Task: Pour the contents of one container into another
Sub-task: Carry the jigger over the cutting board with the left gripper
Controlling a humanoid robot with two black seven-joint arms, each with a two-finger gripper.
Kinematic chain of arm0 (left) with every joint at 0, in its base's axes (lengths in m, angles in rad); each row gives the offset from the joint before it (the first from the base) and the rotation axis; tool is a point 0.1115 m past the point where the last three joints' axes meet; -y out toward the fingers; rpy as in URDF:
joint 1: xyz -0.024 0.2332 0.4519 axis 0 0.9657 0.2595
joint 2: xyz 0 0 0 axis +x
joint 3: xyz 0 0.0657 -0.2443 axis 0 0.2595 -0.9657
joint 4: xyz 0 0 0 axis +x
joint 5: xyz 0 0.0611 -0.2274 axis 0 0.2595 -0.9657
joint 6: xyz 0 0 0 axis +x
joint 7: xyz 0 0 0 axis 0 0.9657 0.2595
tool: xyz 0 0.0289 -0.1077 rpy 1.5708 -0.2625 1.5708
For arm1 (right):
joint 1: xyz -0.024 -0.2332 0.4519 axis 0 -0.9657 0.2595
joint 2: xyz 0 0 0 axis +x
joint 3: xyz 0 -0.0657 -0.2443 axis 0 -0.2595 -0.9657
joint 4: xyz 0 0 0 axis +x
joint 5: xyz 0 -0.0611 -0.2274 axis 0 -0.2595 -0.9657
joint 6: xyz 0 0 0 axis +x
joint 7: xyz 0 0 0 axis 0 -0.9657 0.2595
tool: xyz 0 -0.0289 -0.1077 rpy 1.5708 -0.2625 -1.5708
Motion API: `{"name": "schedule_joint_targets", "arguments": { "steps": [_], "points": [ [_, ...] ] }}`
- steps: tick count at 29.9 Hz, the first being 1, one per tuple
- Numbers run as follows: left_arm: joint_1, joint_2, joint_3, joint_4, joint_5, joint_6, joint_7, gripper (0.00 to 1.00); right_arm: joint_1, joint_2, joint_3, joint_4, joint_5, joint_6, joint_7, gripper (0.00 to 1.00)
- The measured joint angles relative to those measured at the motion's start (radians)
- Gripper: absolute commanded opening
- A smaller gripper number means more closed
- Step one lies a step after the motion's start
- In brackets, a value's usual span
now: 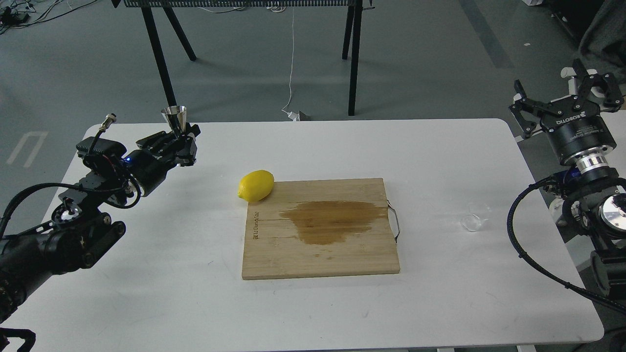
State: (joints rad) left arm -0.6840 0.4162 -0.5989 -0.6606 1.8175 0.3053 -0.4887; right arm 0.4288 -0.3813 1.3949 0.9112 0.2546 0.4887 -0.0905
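My left gripper [183, 139] is shut on the steel jigger [175, 119] and holds it upright, raised above the table's far left part. Only the jigger's upper cone shows above the fingers. The small clear glass cup [473, 219] stands on the white table at the right, beyond the board's metal handle. My right gripper [567, 95] hangs open off the table's right edge, well behind and above the cup, with nothing between its fingers.
A wooden cutting board [320, 249] with a dark wet stain lies mid-table, a wire handle [394, 222] on its right side. A yellow lemon [256, 186] rests at the board's far left corner. Black table legs [353, 58] stand on the floor behind.
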Motion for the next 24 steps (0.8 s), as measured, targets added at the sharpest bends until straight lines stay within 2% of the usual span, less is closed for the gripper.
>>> {"name": "schedule_joint_targets", "arguments": {
  "steps": [5,11,18,24],
  "points": [
    [-0.054,-0.047,-0.001,-0.116,-0.017,-0.076,0.0,0.17,0.028,-0.022,-0.004,-0.006,-0.003,0.0,-0.001,0.99],
    [-0.069,-0.191,0.006,-0.163,-0.015,-0.096,0.0,0.17,0.039,-0.05,-0.017,-0.011,-0.004,-0.003,-0.003,0.99],
    [-0.049,-0.332,0.042,-0.153,0.011,-0.082,0.0,0.17,0.047,-0.059,-0.019,-0.023,-0.004,-0.032,-0.01,0.99],
    [-0.008,-0.396,0.095,-0.072,0.054,-0.004,0.0,0.17,0.073,-0.076,-0.032,-0.024,-0.003,-0.033,-0.012,0.99]
  ]
}}
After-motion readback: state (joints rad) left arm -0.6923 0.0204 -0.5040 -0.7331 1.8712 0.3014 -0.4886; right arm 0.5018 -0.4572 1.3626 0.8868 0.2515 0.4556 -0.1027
